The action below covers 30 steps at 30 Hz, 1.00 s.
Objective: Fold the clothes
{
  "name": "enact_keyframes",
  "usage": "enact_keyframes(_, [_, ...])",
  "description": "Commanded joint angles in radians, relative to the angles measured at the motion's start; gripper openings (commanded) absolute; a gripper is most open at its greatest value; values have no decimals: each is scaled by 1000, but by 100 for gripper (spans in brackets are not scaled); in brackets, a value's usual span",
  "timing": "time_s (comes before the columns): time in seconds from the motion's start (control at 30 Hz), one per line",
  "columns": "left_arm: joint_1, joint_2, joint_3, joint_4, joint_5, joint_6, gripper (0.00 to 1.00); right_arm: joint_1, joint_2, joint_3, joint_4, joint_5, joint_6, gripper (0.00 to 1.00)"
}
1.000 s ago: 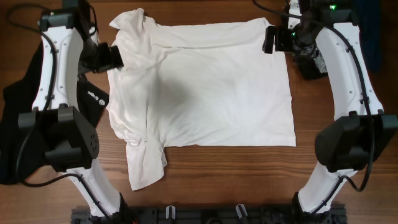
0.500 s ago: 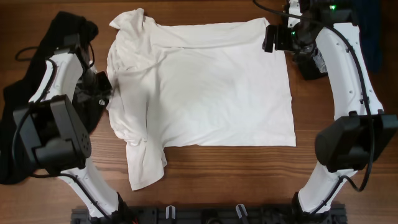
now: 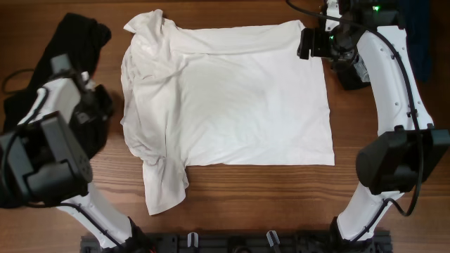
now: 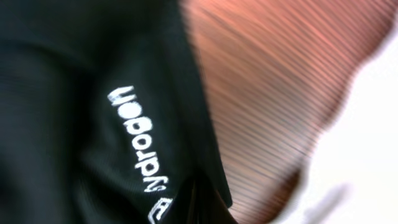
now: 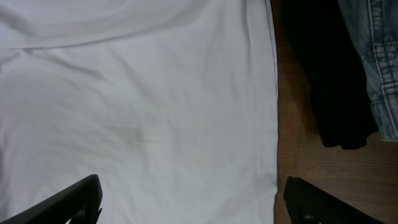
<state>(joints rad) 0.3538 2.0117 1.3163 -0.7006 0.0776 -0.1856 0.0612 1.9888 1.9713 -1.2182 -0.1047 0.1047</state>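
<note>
The white T-shirt lies spread on the wooden table, plain side up, with its left side rumpled and one sleeve trailing toward the front. A limp black garment lies left of it, and its white logo fills the blurred left wrist view. My left gripper hangs over that black garment, shut, its dark fingertips together at the bottom edge; nothing shows between them. My right gripper is open above the shirt's far right corner. The shirt's right edge runs well below its fingers.
Right of the shirt lie a black cloth and a piece of blue denim, near the right gripper. Bare wood shows between the black garment and the shirt. Dark blue fabric sits at the far right edge.
My left arm swung left, away from the shirt's left shoulder to over the black garment, and its jaws closed. The right gripper barely moved.
</note>
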Motion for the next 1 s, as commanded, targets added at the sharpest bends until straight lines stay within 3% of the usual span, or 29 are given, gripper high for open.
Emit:
enact_keyframes(0.0, [116,37,-40,38,-60,9,4,-2,5,-2,-2,0,-1,94])
enact_keyframes(0.07, [129,37,-38,63,-6,55,8,-2,5,-2,-2,0,0,95])
enact_keyframes(0.1, [126,37,-32,66,18,55,26,-2,5,-2,-2,0,-1,95])
enact_keyframes(0.13, [123,37,-22,66,46,55,63,-2,5,-2,-2,0,-7,95])
enact_keyframes(0.17, [117,37,-3,61,91,55,88,-2,5,-2,-2,0,-21,95])
enact_keyframes(0.2, [111,36,15,53,119,54,100,-2,5,-2,-3,0,-35,95])
enact_keyframes(0.3, [84,30,123,-47,208,55,100,-4,5,-2,-16,3,-52,94])
enact_keyframes(0.43, [36,-9,267,-266,214,55,100,-29,-37,-2,-21,-6,13,93])
enact_keyframes(0.57, [23,-151,280,-381,214,46,100,-60,-166,-2,-45,-7,61,99])
enact_keyframes(0.63, [-7,-256,280,-424,214,13,100,-84,-246,-2,-105,9,160,100])
enact_keyframes(0.73, [-88,-372,280,-504,151,-95,100,-108,-327,-2,-225,60,308,100])
enact_keyframes(0.87, [-299,-453,276,-645,-116,-341,100,-111,-389,-6,-391,200,571,100])
enact_keyframes(0.97, [-439,-461,224,-690,-155,-499,100,-111,-441,-75,-390,233,612,100])
